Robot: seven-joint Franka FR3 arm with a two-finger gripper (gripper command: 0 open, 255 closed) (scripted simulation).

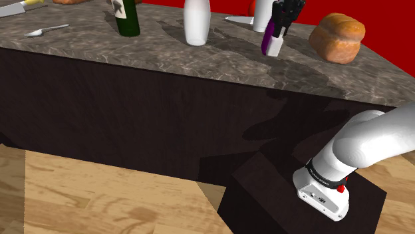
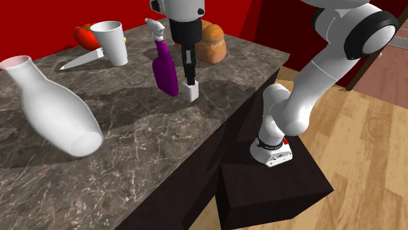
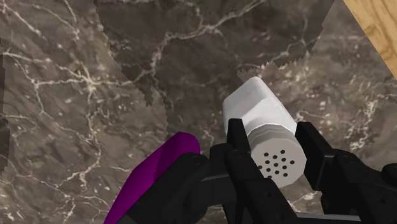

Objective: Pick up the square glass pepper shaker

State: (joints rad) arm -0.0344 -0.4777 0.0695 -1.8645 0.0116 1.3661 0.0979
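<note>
So the pincer [image 3: 275,130] has its two black fingers [image 3: 236,132] pressed against both sides of the white pepper shaker [image 3: 257,105], whose cap with its small round holes faces the camera. A purple bottle [image 3: 162,168] sits right beside one finger. Under it all is dark veined marble counter [image 3: 76,95], with a strip of wooden floor [image 3: 376,25] past its edge.

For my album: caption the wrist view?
Black gripper clasps a white shaker on marbled counter, beside a purple bottle.
</note>
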